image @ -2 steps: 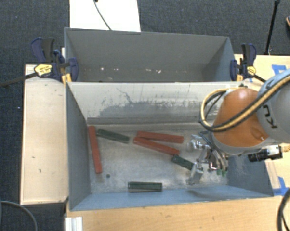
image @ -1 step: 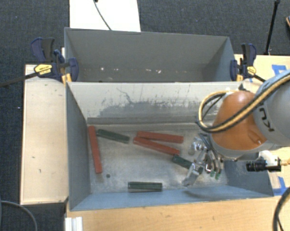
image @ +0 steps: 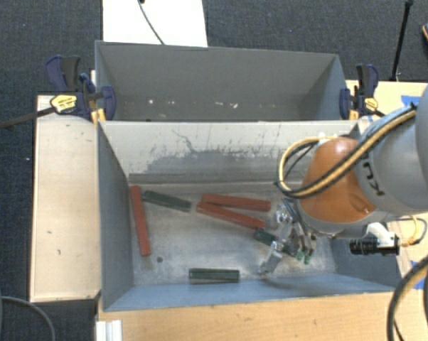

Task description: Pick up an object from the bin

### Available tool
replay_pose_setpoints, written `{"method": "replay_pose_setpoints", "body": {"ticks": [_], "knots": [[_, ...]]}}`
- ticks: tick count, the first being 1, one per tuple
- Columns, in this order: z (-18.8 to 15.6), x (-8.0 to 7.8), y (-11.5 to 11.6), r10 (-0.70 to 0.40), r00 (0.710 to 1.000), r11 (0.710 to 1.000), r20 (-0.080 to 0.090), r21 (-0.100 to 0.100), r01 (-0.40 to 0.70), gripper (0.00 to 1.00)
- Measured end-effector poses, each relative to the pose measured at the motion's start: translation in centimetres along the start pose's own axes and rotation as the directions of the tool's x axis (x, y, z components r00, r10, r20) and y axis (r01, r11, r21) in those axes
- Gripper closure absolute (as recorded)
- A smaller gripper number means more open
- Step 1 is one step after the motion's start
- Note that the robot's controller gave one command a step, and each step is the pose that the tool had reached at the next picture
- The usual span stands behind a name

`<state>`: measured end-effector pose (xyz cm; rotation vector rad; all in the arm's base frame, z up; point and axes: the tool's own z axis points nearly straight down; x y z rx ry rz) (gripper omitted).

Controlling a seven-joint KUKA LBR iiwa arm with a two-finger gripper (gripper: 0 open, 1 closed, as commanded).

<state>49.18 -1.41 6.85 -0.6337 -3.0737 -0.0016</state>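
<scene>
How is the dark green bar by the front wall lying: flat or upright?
Flat: the dark green bar lies lengthwise on the floor of the bin, apart from the gripper.

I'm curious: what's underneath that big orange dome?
The gripper hangs below it, beside two reddish bars and a dark green piece. The rest beneath is covered.

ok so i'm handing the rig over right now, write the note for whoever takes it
Claw: low in the bin, front right as viewed, beside a short dark green piece; no thing seen in it.
Others: two red-brown sticks mid-bin, one red-brown stick and a dark green stick left, dark green bar front.
Done: nothing picked.
Left: grasp one, lift it out.
</scene>
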Motion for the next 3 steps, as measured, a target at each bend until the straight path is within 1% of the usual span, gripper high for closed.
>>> {"method": "replay_pose_setpoints", "body": {"ticks": [1, 2, 3], "knots": [[0.0, 0.0, 0.0, -0.003, 1.000, 1.000, 0.000, 0.001, 0.003, 0.00], [0.0, 0.0, 0.0, -0.004, 1.000, 1.000, 0.000, 0.001, 0.004, 1.00], [-13.0, -0.2, 0.1, -0.010, 1.000, 1.000, 0.013, -0.003, 0.010, 1.00]]}}
